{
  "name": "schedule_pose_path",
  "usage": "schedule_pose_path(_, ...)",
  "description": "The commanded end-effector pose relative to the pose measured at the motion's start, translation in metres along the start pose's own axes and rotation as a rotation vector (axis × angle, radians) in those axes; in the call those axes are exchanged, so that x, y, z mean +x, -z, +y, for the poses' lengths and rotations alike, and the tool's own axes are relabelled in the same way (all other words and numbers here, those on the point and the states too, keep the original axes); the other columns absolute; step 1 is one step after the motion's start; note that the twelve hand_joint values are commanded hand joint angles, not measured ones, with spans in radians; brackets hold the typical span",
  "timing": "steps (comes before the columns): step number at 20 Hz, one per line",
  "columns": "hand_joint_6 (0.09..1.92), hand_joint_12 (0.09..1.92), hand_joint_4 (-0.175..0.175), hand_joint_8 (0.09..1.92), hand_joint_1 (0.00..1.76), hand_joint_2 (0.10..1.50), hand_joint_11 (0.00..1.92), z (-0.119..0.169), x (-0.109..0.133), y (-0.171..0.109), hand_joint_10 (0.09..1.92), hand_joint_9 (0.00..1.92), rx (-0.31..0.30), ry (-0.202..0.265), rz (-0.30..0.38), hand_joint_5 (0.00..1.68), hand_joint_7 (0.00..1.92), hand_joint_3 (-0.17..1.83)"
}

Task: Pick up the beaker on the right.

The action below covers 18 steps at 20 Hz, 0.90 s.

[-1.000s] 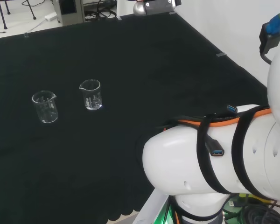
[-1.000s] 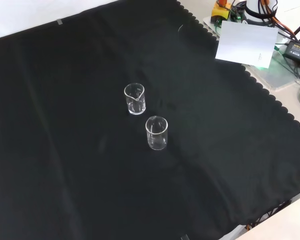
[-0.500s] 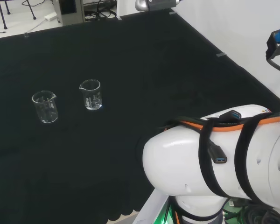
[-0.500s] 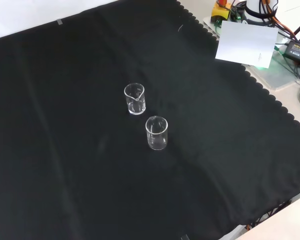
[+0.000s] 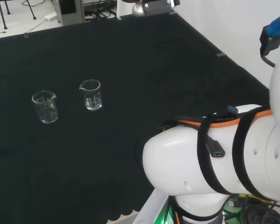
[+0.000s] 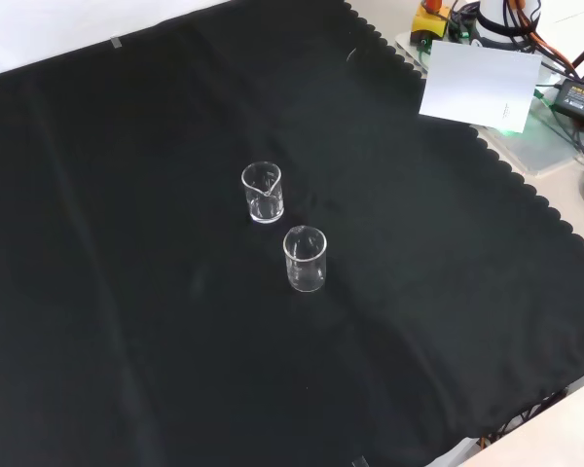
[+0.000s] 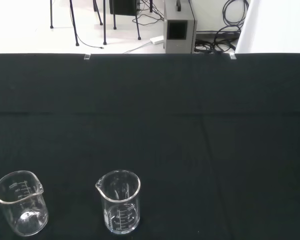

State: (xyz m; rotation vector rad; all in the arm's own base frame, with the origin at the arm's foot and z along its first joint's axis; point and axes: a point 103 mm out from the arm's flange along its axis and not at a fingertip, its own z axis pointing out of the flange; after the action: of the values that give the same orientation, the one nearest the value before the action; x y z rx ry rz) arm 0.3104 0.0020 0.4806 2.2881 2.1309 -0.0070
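Currently two clear, empty beakers stand upright on the desk (image 5: 144,51), near each other but not touching. In the head view the right beaker (image 5: 90,94) is the target, with the left beaker (image 5: 45,107) beside it. Judged light, rigid, smooth-walled, breakable glass: likely slippery. Best taken round the mid wall, clear of the spout. The black cloth lies flat, free space all round. The robot hand holds neither beaker; whether it is open or closed cannot be told. Chair legs, cables and a box sit on the floor beyond.
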Motion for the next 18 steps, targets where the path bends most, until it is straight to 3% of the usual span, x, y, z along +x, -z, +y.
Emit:
schedule_pose_path(1,0.09,1.00,-0.043,0.56,0.45,1.15,0.00,0.017,-0.012,-0.021,0.70,0.20,0.008,-0.019,0.024,0.24,0.19,0.22)
schedule_pose_path(9,0.09,1.12,-0.035,0.62,0.60,0.92,0.00,0.054,-0.028,-0.075,0.72,0.25,0.050,-0.031,0.088,0.26,0.18,0.50)
schedule_pose_path(18,0.09,1.13,-0.013,0.62,0.67,0.78,0.00,0.133,-0.025,-0.137,0.71,0.25,0.104,0.025,0.153,0.24,0.16,0.60)
